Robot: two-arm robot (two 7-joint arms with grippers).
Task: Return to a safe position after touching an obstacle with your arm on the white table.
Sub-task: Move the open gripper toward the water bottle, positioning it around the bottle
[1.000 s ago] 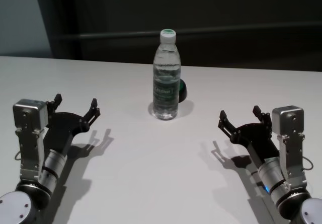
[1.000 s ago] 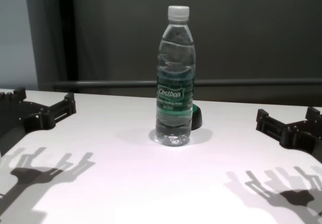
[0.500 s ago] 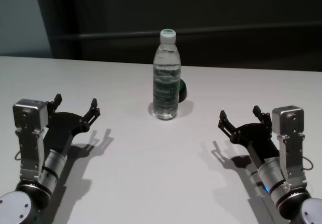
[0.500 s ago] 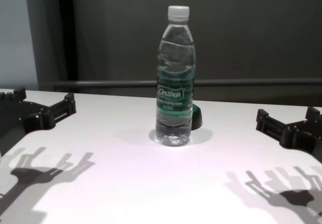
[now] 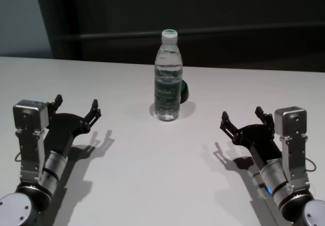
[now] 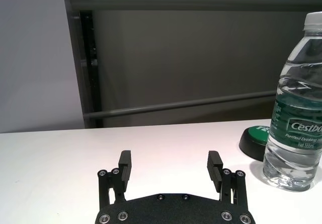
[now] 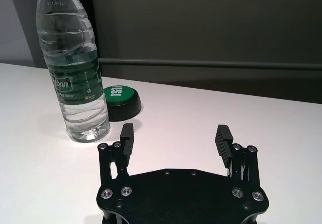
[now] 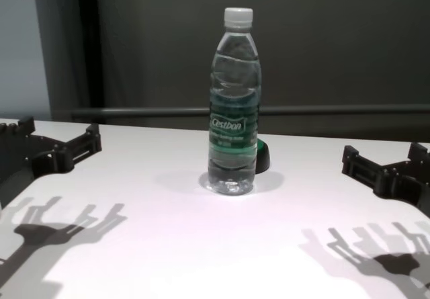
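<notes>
Nothing has changed over the last second: across the head and chest views my arms, the bottle and the shadows sit exactly where they were, so I read this as my arms at rest, not in motion. The bottle [image 5: 167,76] stands upright at the centre of the head frame, toward the far side of the white surface [image 5: 152,185], cap on, with a dark green button [image 5: 184,90] just behind it to its right, showing only partly past the bottle. My left claw [image 5: 76,106] sits at lower left of that frame, fingers spread wide and holding nothing; my right claw [image 5: 242,118] mirrors it at lower right, likewise open and empty. Both are well apart from the bottle, with bare surface between. In the left wrist view the bottle stands off at the right edge beyond my open fingers [image 6: 124,166], and in the right wrist view it stands at the upper left, clear of my fingers [image 7: 127,136] there too. Since neither arm is near or touching the bottle and it stands undisturbed, I judge I am either already back in the safe pose or parked before any reach; these pictures alone cannot tell me which.
</notes>
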